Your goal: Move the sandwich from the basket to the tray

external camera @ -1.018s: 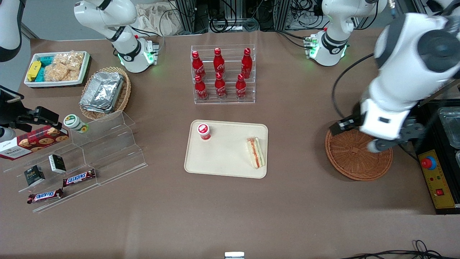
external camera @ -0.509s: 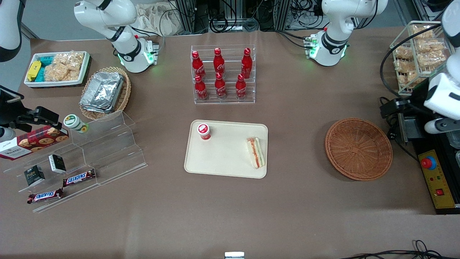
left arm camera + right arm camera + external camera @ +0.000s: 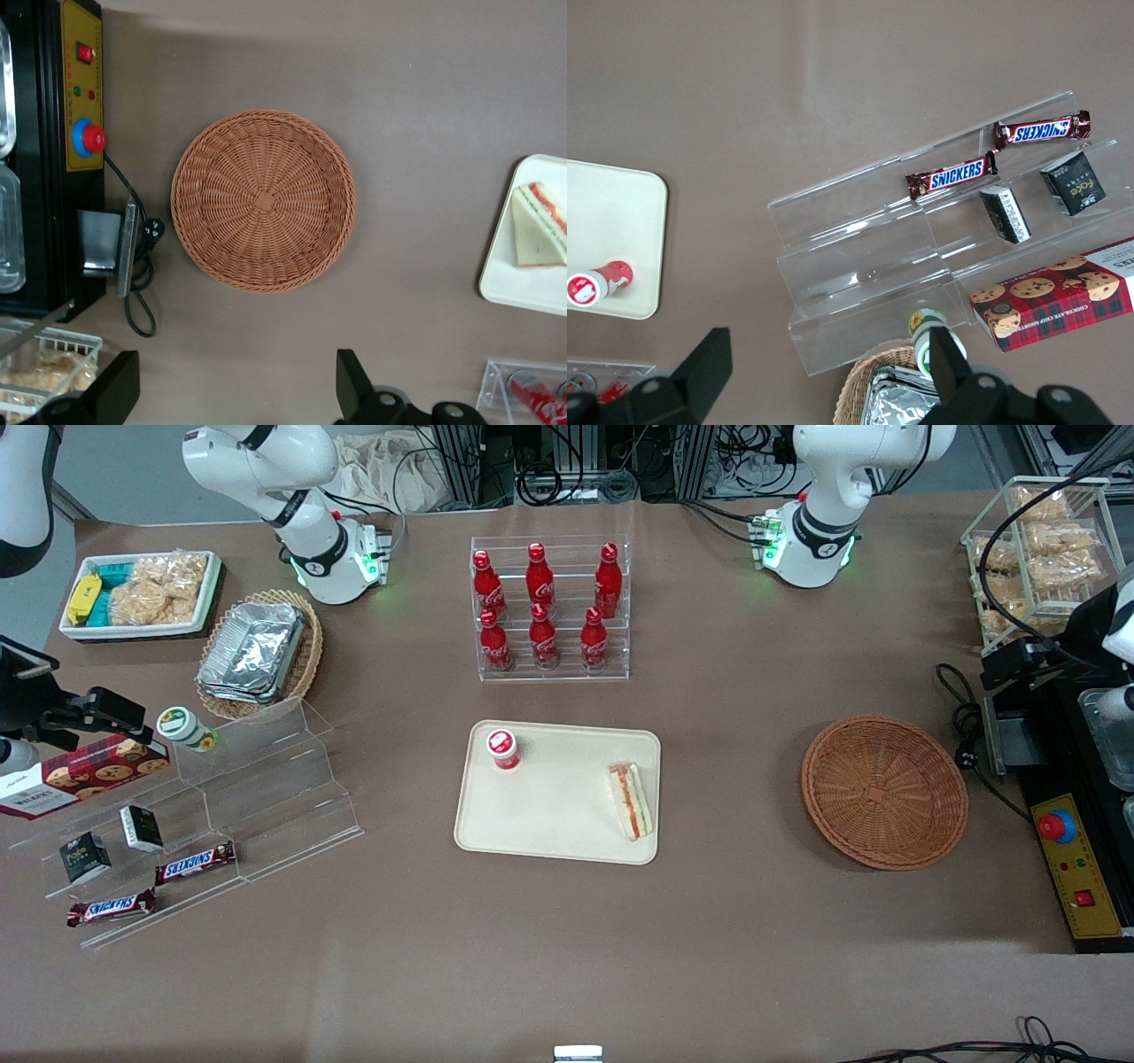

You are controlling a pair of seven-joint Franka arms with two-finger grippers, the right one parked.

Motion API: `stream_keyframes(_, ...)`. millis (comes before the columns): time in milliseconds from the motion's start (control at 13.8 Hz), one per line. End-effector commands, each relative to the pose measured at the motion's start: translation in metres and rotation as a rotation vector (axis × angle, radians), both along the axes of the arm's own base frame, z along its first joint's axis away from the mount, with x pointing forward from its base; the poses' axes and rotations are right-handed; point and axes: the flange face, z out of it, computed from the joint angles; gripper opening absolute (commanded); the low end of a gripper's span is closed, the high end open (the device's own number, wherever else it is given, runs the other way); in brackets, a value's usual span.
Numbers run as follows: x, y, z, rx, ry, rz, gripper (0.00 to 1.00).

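- Sandwich [image 3: 630, 801] lies on the tray [image 3: 558, 815], at the end nearest the basket [image 3: 884, 791]; a red-capped bottle [image 3: 503, 748] stands at the tray's other end.
- Basket holds nothing.
- Gripper [image 3: 235, 394] hangs high above the table by the basket, toward the working arm's end, well apart from the tray; jaws spread wide, holding nothing.
- Task looks complete.
- Risk: sandwich sits close to the tray rim, so any bump to the tray could tip it off.
- Risk: cable [image 3: 970, 726] near the basket could snag the arm.
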Motion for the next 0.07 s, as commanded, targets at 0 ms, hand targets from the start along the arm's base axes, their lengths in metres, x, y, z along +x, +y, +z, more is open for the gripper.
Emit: stream_keyframes(0,-0.0062,-0.0005,0.0039,0.005,-0.003,-0.026,1.00)
